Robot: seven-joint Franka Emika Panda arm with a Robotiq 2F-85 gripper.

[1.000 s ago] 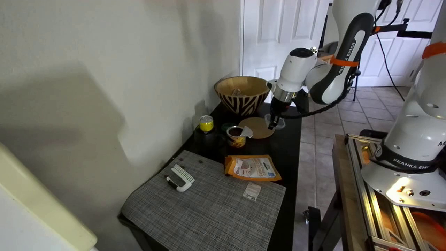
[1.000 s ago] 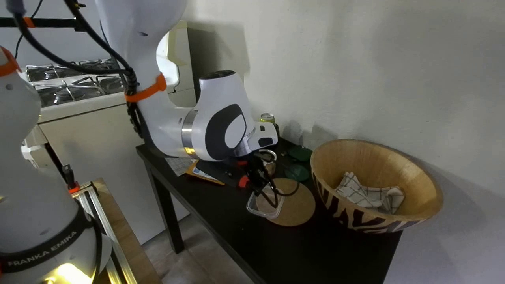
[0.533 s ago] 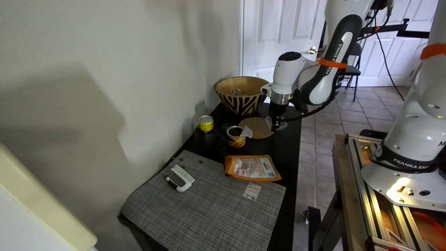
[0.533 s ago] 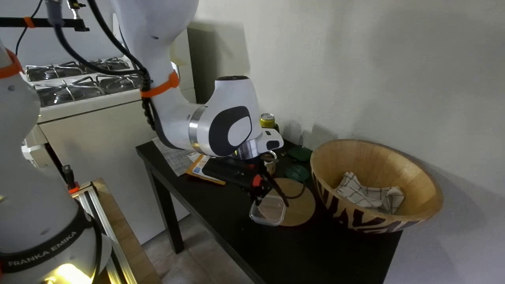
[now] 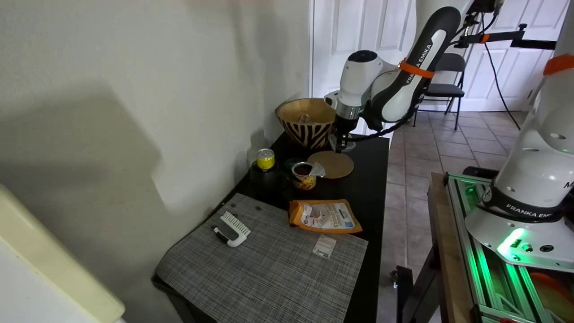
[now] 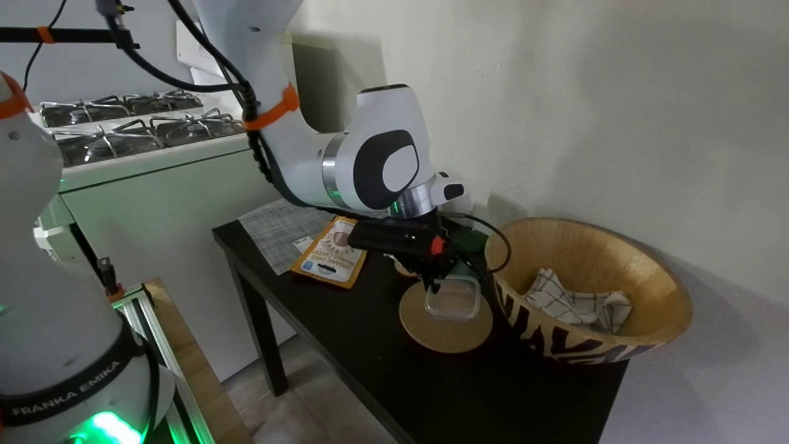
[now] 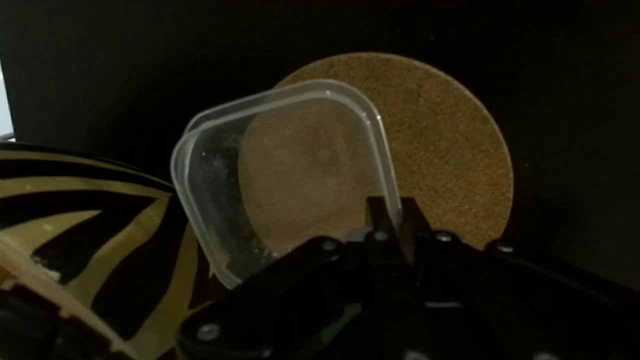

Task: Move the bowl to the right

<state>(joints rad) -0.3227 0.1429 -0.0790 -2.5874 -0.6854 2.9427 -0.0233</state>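
Observation:
The bowl is a clear plastic container with rounded corners, more square than round. It also shows in both exterior views, at the gripper and above the cork disc. My gripper is shut on one wall of it, with the rim running between the dark fingertips. In the exterior views the gripper points down and holds the bowl, seemingly raised, over the far part of the black table. The gripper body hides one corner of the bowl in the wrist view.
A large zebra-patterned wooden bowl with a cloth stands close beside the clear bowl. A round cork disc lies below. An opened cup, a yellow can and an orange pouch are nearby. A wall runs behind the table.
My gripper and the clear bowl have moved up, away from the table's robot-side edge and closer to the wooden bowl, uncovering more of the cork disc. The robot's base light has turned green.

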